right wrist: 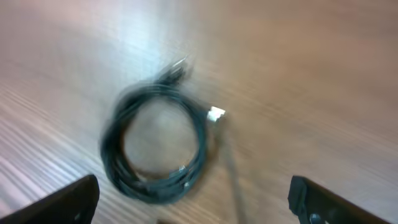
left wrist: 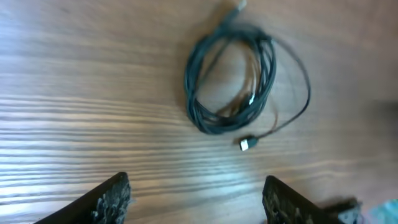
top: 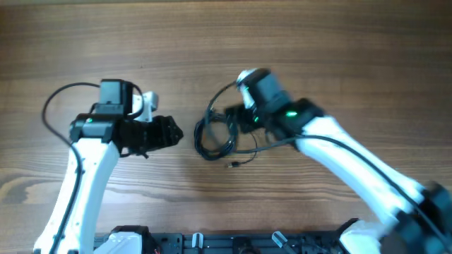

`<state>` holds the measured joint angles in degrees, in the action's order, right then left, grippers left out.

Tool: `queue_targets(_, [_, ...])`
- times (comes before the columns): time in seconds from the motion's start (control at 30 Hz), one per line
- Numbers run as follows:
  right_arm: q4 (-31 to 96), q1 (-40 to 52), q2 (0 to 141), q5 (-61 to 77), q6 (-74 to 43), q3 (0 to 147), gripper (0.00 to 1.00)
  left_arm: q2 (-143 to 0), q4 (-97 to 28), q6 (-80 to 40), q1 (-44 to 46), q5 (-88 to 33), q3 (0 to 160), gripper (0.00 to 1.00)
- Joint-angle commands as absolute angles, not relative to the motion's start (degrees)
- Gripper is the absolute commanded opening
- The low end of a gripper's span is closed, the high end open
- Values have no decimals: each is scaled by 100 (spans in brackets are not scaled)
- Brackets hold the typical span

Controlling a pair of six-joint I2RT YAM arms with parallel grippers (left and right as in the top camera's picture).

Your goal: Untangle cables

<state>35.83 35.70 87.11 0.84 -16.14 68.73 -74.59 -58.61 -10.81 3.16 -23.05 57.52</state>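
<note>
Here's the cable (left wrist: pixel 198 109), dark and thin, wound into a rough oval coil of several loops, lying flat on the surface (top: pixel 339 42), which is brown wood with a long straight grain. One strand swings out wider than the other loops and curls back to a small plug (left wrist: pixel 244 144), pale and metallic at the tip, lying just outside the coil. A second end (left wrist: pixel 239 6) pokes out on the coil's opposite side, blurred, so its shape is hard to read. Inside the bundle there's a hint of a browner strand, though I can't tell whether it's a separate cable.

The left pincer (left wrist: pixel 199 205) sits just to the coil's left in the overhead view, near it but apart. Its two black, rough-textured fingers (left wrist: pixel 112 196) are spread wide, with only bare wood between them.

The right pincer (right wrist: pixel 199 208) hangs by the coil's right side. Its wrist view is smeared, but the dark, blocky fingers (right wrist: pixel 68 202) stand far apart and grip nothing, and the coil lies ahead of them, untouched. The white, rounded arms sweep in from either side of the coil.
</note>
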Motion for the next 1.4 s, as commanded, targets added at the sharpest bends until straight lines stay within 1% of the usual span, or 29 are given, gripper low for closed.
queue_targets(0.0, [4217, 3301, 7745, -836, -1811, 7391, 100, -7992, -5765, -1079, 854, -2851, 5618, 67])
queue_targets(0.13, [5013, 2969, 7039, -836, -1820, 7452, 100, -8451, -5319, -1535, 1463, -2838, 5618, 61])
queue_targets(0.17, [5258, 2928, 6871, -762, -1822, 7452, 100, -8584, -5094, -1688, 1645, -2681, 5618, 59])
queue_targets(0.3, [6031, 2923, 6440, -749, -1817, 7452, 100, -9011, -4567, -2484, 2158, -947, 5618, 58])
queue_targets(0.33, [6180, 2923, 6372, -751, -1815, 7452, 100, -9109, -4469, -2644, 2248, -661, 5618, 58])
queue_targets(0.43, [6514, 2923, 6259, -751, -1817, 7452, 100, -9323, -4331, -3118, 2355, -344, 5618, 57])
queue_targets(0.83, [6960, 2923, 6246, -718, -1824, 7452, 100, -9679, -3653, -4123, 2423, -174, 5614, 57])
queue_targets(1.0, [7039, 2923, 6246, -615, -1848, 7452, 100, -9703, -3511, -4165, 2510, 250, 5614, 57])
queue_targets(1.13, [7094, 2923, 6246, -617, -1966, 7452, 100, -9824, -3511, -4163, 2672, 270, 5614, 58])
queue_targets(1.2, [7116, 2923, 6246, -617, -1966, 7452, 100, -9950, -3509, -4156, 2777, 270, 5614, 60])
queue_targets(1.37, [7170, 2923, 6246, -617, -1964, 7452, 99, -10206, -3485, -4095, 3011, 272, 5614, 60])
